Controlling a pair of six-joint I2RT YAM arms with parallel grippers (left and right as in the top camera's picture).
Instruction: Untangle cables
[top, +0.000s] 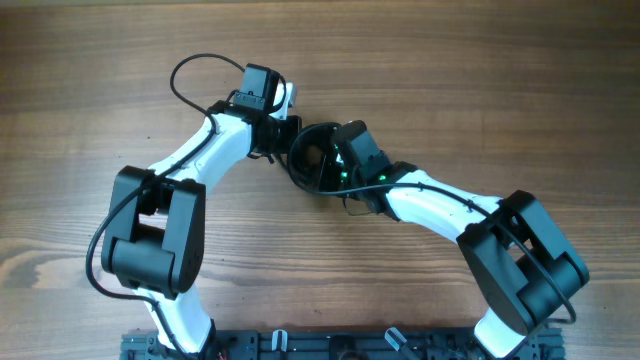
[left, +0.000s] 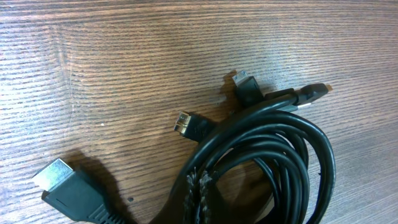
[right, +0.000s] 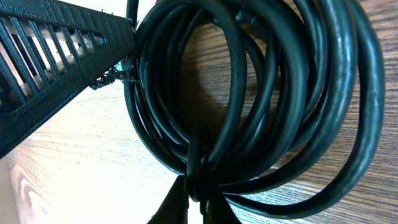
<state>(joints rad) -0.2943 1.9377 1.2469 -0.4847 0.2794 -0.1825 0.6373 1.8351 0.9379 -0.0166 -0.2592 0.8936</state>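
Your right gripper (right: 196, 206) pinches strands of the cables (right: 261, 93), your left gripper (top: 283, 131) is pressed shut beside them; draw apart slowly

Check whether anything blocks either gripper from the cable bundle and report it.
Nothing visible does. The right gripper is shut on strands of the cables, which lie coiled on the wood table. The left gripper is shut with its tip against the coil's opposite edge; whether it holds a strand I cannot tell.
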